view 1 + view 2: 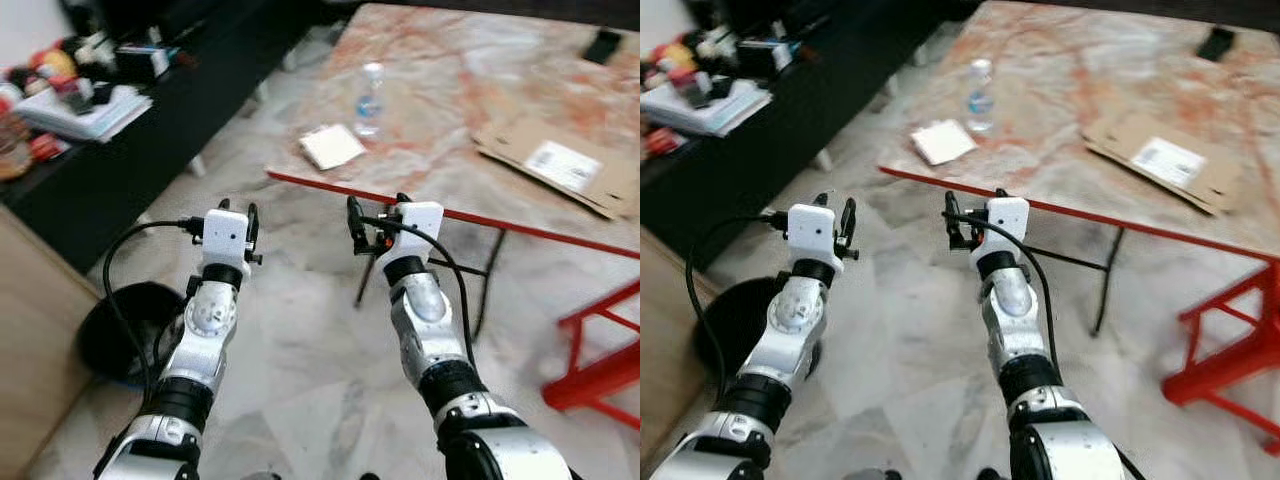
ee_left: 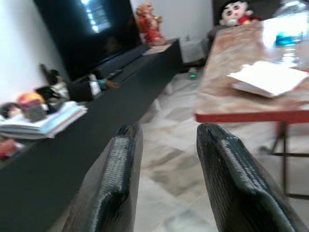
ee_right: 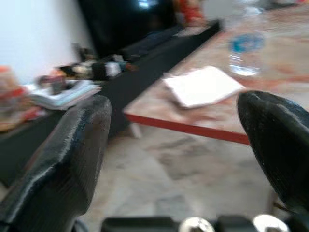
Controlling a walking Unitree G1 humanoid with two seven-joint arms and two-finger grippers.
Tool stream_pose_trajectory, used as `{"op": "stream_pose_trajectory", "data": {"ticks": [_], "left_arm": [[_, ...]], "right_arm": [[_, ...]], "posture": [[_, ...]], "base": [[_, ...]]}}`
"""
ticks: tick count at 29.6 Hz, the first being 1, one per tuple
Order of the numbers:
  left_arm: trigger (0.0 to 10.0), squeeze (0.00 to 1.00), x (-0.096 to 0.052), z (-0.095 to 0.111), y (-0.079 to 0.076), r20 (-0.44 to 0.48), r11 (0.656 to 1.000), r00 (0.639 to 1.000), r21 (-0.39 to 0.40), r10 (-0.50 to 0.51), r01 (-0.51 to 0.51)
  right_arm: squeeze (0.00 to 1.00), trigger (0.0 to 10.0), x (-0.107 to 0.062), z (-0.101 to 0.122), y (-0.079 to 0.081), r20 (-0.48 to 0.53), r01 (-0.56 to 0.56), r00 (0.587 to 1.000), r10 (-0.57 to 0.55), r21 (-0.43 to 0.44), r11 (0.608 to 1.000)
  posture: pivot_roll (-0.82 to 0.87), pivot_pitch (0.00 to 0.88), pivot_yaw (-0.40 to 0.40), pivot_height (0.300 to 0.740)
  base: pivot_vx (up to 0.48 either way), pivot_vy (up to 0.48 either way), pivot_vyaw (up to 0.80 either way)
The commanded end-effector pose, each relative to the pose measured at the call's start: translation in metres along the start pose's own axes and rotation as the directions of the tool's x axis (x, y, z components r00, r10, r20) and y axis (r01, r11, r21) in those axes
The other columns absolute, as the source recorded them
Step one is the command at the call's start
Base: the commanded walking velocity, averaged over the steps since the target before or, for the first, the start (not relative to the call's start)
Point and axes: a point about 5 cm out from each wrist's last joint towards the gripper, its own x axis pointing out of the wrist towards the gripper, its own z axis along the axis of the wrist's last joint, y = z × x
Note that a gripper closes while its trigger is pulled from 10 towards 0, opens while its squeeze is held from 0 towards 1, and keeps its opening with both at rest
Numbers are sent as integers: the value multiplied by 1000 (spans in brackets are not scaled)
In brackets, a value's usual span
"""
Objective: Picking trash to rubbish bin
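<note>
A clear plastic bottle (image 1: pixel 370 97) with a blue label stands on the marble-patterned table (image 1: pixel 470 90) with its red edge. A flat white paper (image 1: pixel 331 146) lies near the table's front corner, and a flattened cardboard piece (image 1: pixel 560 165) lies farther right. A round black bin (image 1: pixel 125 330) sits on the floor at the left. My left gripper (image 1: pixel 240 212) is open and empty, held over the floor short of the table. My right gripper (image 1: pixel 377 212) is wide open and empty, just before the table's edge. The paper (image 3: pixel 203 86) and the bottle (image 3: pixel 245 46) lie ahead of the right fingers.
A long black bench (image 1: pixel 150 130) with books and clutter runs along the left. A red metal frame (image 1: pixel 600 360) stands on the floor at the right. A wooden cabinet side (image 1: pixel 25 340) is at the near left. A small black object (image 1: pixel 603 45) lies on the table's far right.
</note>
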Motion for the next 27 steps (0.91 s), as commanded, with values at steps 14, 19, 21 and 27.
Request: {"op": "stream_pose_trajectory", "data": {"ticks": [14, 19, 21, 27], "left_arm": [[10000, 0, 2, 5, -5, 5, 1000, 1000, -8, -15, 15], [10000, 0, 3, 6, -6, 7, 1000, 1000, -13, -18, 18], [10000, 0, 3, 6, -6, 7, 1000, 1000, -14, -19, 19], [10000, 0, 8, 10, -5, 17, 1000, 1000, -18, -6, 6]], "right_arm": [[0, 10000, 0, -2, 8, -15, -9, 1000, 9, -12, 1000], [0, 10000, -1, -1, 9, -8, -15, 1000, 15, -12, 1000], [0, 10000, -1, -1, 9, -8, -17, 1000, 17, -16, 1000], [0, 10000, -1, 1, 15, 7, -62, 998, 63, -83, 995]], "posture": [[93, 85, 47, 740], [91, 78, 50, 740], [90, 77, 50, 740], [93, 98, 48, 740]], "base": [[393, 0, 0], [393, 0, 0], [398, 0, 0], [392, 0, 444]]}}
